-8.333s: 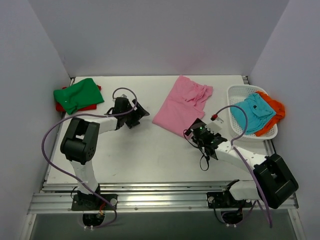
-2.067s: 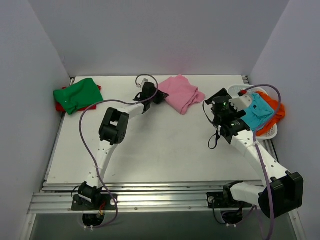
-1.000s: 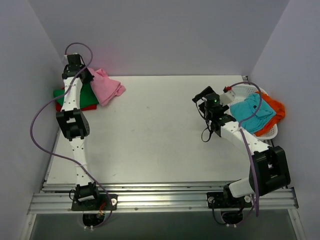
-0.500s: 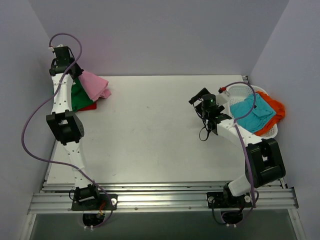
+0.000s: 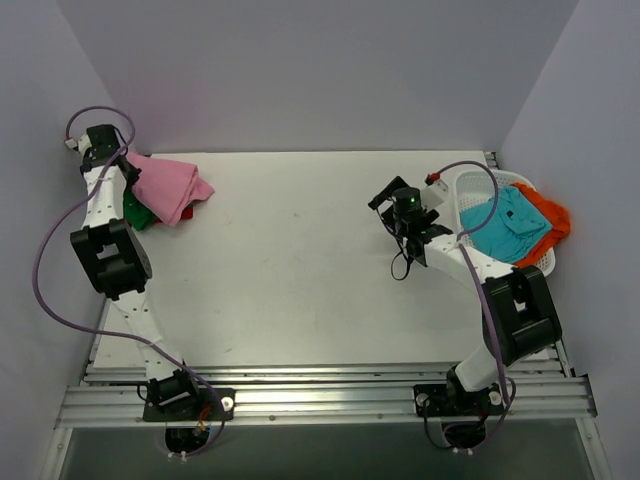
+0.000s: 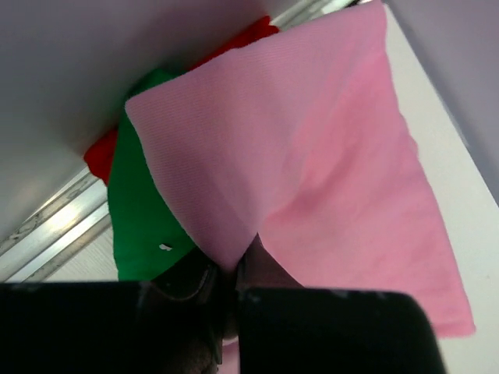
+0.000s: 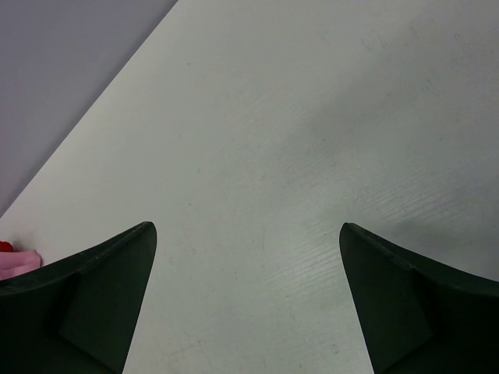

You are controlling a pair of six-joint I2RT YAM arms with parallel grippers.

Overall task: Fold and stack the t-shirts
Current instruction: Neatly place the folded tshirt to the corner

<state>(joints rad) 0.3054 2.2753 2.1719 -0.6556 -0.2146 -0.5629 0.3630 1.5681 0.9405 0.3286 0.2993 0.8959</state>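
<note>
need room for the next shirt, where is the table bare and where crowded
Bare: the table middle, from the pink shirt to the right gripper, and the near strip. Crowded: far left corner, pink shirt over green shirt and red shirt; far right, the full basket.

Three shirts are piled at the far left corner of the desk (image 5: 300,270): the top shirt (image 5: 168,190) drapes over the middle shirt (image 6: 144,218), which lies on the bottom shirt (image 6: 100,156). The left gripper (image 6: 230,273) is behind the pile, at the top shirt's edge. A basket (image 5: 452,190) sits by the right edge, near the far right corner. Inside it the upper shirt (image 5: 505,222) lies over the lower shirt (image 5: 550,215). The right gripper (image 7: 245,234) hangs just left of the basket.
</note>
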